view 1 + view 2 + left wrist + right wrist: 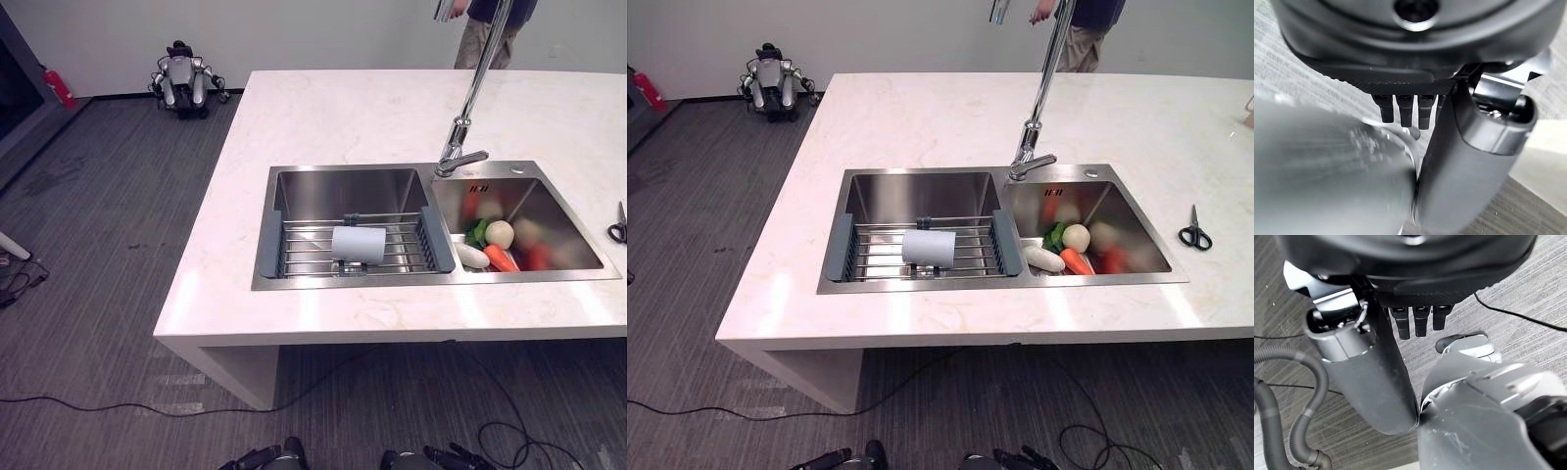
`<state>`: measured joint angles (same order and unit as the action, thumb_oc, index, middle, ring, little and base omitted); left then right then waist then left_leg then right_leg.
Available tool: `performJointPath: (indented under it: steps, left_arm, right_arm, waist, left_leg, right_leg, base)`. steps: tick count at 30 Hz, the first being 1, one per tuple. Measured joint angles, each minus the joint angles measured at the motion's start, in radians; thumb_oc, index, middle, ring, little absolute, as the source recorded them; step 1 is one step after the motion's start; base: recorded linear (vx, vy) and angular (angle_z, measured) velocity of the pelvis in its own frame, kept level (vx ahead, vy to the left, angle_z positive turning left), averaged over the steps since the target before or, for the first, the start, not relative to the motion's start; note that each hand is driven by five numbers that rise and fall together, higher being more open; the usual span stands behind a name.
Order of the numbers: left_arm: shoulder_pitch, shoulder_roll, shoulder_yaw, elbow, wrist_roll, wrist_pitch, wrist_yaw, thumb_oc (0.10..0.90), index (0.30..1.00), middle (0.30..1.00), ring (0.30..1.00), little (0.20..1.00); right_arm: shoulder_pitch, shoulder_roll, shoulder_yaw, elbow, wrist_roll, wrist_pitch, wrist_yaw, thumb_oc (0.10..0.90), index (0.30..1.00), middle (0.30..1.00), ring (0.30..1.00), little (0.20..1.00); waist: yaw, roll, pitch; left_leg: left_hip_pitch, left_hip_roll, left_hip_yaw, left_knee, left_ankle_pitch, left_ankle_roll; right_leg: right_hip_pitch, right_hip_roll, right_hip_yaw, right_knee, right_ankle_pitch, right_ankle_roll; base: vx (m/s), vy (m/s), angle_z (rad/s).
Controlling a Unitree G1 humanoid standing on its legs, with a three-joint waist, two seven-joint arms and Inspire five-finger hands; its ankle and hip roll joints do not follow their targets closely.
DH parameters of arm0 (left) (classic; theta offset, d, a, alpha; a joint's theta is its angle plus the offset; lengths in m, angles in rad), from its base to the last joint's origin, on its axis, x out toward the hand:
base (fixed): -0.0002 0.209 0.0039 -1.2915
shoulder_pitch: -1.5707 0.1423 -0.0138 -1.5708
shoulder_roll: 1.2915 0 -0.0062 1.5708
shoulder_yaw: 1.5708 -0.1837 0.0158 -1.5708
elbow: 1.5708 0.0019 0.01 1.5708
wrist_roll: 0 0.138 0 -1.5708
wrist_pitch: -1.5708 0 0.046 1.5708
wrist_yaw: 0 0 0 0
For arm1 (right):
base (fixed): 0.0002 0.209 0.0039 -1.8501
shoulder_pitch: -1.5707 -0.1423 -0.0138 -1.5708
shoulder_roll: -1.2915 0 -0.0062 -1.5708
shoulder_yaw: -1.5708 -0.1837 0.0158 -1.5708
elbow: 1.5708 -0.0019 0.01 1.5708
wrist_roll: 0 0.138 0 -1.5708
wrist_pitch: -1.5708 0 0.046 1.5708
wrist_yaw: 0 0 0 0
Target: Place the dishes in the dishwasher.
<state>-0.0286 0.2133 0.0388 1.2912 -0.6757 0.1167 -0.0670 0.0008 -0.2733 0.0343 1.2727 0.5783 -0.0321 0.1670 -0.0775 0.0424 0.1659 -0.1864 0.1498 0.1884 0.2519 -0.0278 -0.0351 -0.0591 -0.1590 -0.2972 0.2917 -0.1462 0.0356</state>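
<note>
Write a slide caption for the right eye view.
White cup lies on its side on the sink rack; vegetables fill the right basin, scissors rest on the counter.

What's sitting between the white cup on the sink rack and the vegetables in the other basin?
In the left eye view, the rack's grey end piece and the steel divider separate the white cup from the vegetables.

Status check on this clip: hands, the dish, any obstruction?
Left hand and right hand hang low, open, empty. White cup lies on its side on the sink rack, untouched. Nothing blocking it.
</note>
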Motion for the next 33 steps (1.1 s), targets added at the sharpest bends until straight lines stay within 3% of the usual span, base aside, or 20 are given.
performJointPath:
  steps: [2, 4, 6, 7, 8, 9, 12, 13, 17, 19, 20, 21, 24, 26, 30, 33]
  left_arm:
    - [0.014, 0.001, 0.016, -0.006, -0.059, -0.051, 0.022, 0.8, 0.9, 0.9, 0.9, 0.9]
    - [0.025, 0.012, 0.091, -0.049, -0.066, -0.1, 0.056, 0.8, 0.9, 0.9, 0.9, 0.9]
    - [0.026, 0.06, 0.097, -0.09, -0.008, -0.138, 0.116, 0.8, 0.9, 0.9, 0.9, 0.9]
    - [0.019, 0.103, 0.098, -0.105, 0.139, -0.124, 0.149, 0.8, 0.9, 0.9, 0.9, 0.9]
    - [-0.007, 0.237, 0.027, -0.118, 0.314, -0.116, 0.232, 0.8, 0.9, 0.9, 0.9, 0.9]
    - [-0.023, 0.326, 0.029, -0.132, 0.377, -0.117, 0.278, 0.8, 0.9, 0.9, 0.9, 0.9]
    - [-0.046, 0.581, 0.096, -0.218, 0.453, -0.122, 0.327, 0.8, 0.9, 0.9, 0.9, 0.9]
    - [-0.051, 0.714, 0.164, -0.3, 0.492, -0.12, 0.339, 0.8, 0.9, 0.9, 0.9, 0.9]
    - [-0.131, 0.914, 0.256, -0.507, 0.534, -0.125, 0.364, 0.8, 0.9, 0.9, 0.9, 0.9]
    - [-0.194, 0.945, 0.251, -0.582, 0.543, -0.141, 0.358, 0.8, 0.9, 0.9, 0.9, 0.9]
    - [-0.283, 0.991, 0.187, -0.659, 0.543, -0.151, 0.344, 0.8, 0.9, 0.9, 0.9, 0.9]
    - [-0.313, 1.002, 0.162, -0.703, 0.543, -0.17, 0.339, 0.8, 0.9, 0.9, 0.9, 0.9]
    - [-0.402, 1.004, 0.061, -0.847, 0.542, -0.237, 0.333, 0.8, 0.9, 0.9, 0.9, 0.9]
    - [-0.461, 0.973, -0.045, -1.044, 0.518, -0.279, 0.245, 0.8, 0.9, 0.9, 0.9, 0.9]
    - [-0.484, 0.942, -0.123, -1.306, 0.483, -0.29, 0.108, 0.8, 0.9, 0.9, 0.9, 0.9]
    - [-0.52, 0.942, -0.159, -1.35, 0.484, -0.313, 0.048, 0.8, 0.9, 0.9, 0.9, 0.9]
  right_arm:
    - [0.0, -0.024, -0.007, -0.002, -0.01, -0.001, 0.001, 0.8, 0.9, 0.9, 0.9, 0.9]
    - [0.0, -0.066, -0.01, -0.009, -0.025, 0.001, 0.011, 0.8, 0.9, 0.9, 0.9, 0.9]
    - [0.0, -0.097, -0.011, -0.009, -0.026, 0.003, 0.014, 0.8, 0.9, 0.9, 0.9, 0.9]
    - [0.0, -0.107, -0.011, -0.007, -0.028, 0.006, 0.021, 0.8, 0.9, 0.9, 0.9, 0.9]
    - [0.0, -0.127, -0.006, -0.004, -0.029, 0.003, 0.033, 0.8, 0.9, 0.9, 0.9, 0.9]
    - [0.002, -0.139, -0.006, -0.003, -0.029, 0.001, 0.035, 0.8, 0.9, 0.9, 0.9, 0.9]
    - [0.024, -0.165, -0.007, -0.005, -0.029, 0.001, 0.033, 0.8, 0.9, 0.9, 0.9, 0.9]
    - [0.034, -0.169, -0.01, -0.005, -0.024, -0.002, 0.03, 0.8, 0.9, 0.9, 0.9, 0.9]
    - [0.069, -0.152, -0.009, -0.002, -0.016, -0.005, 0.03, 0.8, 0.9, 0.9, 0.9, 0.9]
    - [0.065, -0.149, -0.004, -0.005, -0.016, -0.006, 0.028, 0.8, 0.9, 0.9, 0.9, 0.9]
    - [0.058, -0.12, 0.013, -0.013, -0.015, -0.006, 0.026, 0.8, 0.9, 0.9, 0.9, 0.9]
    - [0.055, -0.107, 0.015, -0.014, -0.015, -0.004, 0.022, 0.8, 0.9, 0.9, 0.9, 0.9]
    - [0.041, -0.078, 0.017, -0.012, -0.005, 0.008, 0.013, 0.8, 0.9, 0.9, 0.9, 0.9]
    - [0.025, -0.057, 0.013, -0.02, 0.013, 0.012, 0.01, 0.8, 0.9, 0.9, 0.9, 0.9]
    - [0.016, -0.043, 0.0, -0.021, 0.014, 0.012, 0.015, 0.8, 0.9, 0.9, 0.9, 0.9]
    - [0.018, -0.046, -0.011, -0.02, 0.014, 0.013, 0.018, 0.8, 0.9, 0.9, 0.9, 0.9]
  waist:
    - [0.001, 0.03, -0.002]
    - [0.003, 0.076, 0.003]
    - [0.002, 0.102, 0.004]
    - [0.002, 0.107, 0.006]
    - [-0.004, 0.113, 0.02]
    - [-0.004, 0.116, 0.025]
    - [0.003, 0.124, 0.04]
    - [0.013, 0.124, 0.047]
    - [0.051, 0.122, 0.052]
    - [0.049, 0.12, 0.05]
    - [0.047, 0.09, 0.048]
    - [0.044, 0.076, 0.047]
    - [0.038, 0.04, 0.046]
    - [-0.002, 0.024, 0.046]
    - [-0.044, 0.022, 0.046]
    - [-0.091, 0.036, 0.045]
  left_leg:
    - [0.015, -0.016, -0.001, -0.028, 0.013, 0.003]
    - [0.016, -0.034, -0.002, -0.048, 0.022, 0.005]
    - [0.019, -0.048, -0.003, -0.059, 0.028, 0.015]
    - [0.026, -0.054, -0.002, -0.071, 0.04, 0.011]
    - [0.035, -0.062, -0.009, -0.085, 0.046, 0.021]
    - [0.034, -0.064, -0.011, -0.093, 0.051, 0.021]
    - [0.033, -0.068, -0.019, -0.113, 0.064, 0.018]
    - [0.031, -0.068, -0.027, -0.116, 0.066, 0.015]
    - [0.031, -0.068, -0.029, -0.117, 0.066, 0.014]
    - [0.036, -0.066, -0.029, -0.113, 0.064, 0.014]
    - [0.036, -0.06, -0.027, -0.107, 0.064, 0.008]
    - [0.033, -0.055, -0.027, -0.098, 0.062, 0.001]
    - [0.026, -0.048, -0.024, -0.072, 0.054, 0.005]
    - [0.017, -0.043, -0.018, -0.043, 0.035, 0.006]
    - [0.024, -0.031, 0.019, -0.027, 0.015, 0.006]
    - [0.041, -0.021, 0.034, -0.027, 0.006, -0.002]
  right_leg:
    - [0.002, -0.015, -0.006, 0.008, -0.006, 0.006]
    - [0.002, -0.033, -0.017, 0.006, -0.007, 0.009]
    - [0.002, -0.045, -0.017, 0.008, -0.007, 0.02]
    - [0.002, -0.05, -0.017, 0.008, -0.007, 0.021]
    - [0.0, -0.053, -0.017, 0.016, -0.01, 0.025]
    - [-0.003, -0.054, -0.017, 0.019, -0.011, 0.026]
    - [-0.003, -0.051, -0.017, 0.018, -0.012, 0.027]
    - [-0.003, -0.047, -0.017, 0.015, -0.017, 0.034]
    - [-0.001, -0.045, -0.018, 0.012, -0.02, 0.032]
    - [0.0, -0.045, -0.017, 0.012, -0.019, 0.03]
    - [0.0, -0.039, -0.017, 0.014, -0.017, 0.027]
    - [-0.001, -0.036, -0.016, 0.015, -0.018, 0.027]
    - [0.001, -0.03, -0.011, 0.015, -0.018, 0.027]
    - [-0.001, -0.03, -0.005, 0.012, -0.019, 0.029]
    - [-0.006, -0.018, 0.039, 0.0, -0.008, 0.032]
    - [-0.005, -0.009, 0.067, -0.01, 0.0, 0.036]
  base:
    - [0.01, 0.096, 0.12]
    - [0.01, 0.143, 0.2]
    - [0.01, 0.144, 0.12]
    - [0.02, 0.111, 0.09]
    - [0.01, 0.073, 0.1]
    - [0.0, 0.025, 0.13]
    - [0.0, -0.043, 0.11]
    - [0.0, -0.057, 0.07]
    - [0.03, -0.07, 0.03]
    - [0.06, -0.11, -0.02]
    - [0.07, -0.11, -0.05]
    - [0.05, -0.096, -0.06]
    - [0.04, -0.068, -0.06]
    - [0.08, -0.131, -0.11]
    - [0.03, -0.052, -0.32]
    - [0.01, -0.015, -0.32]
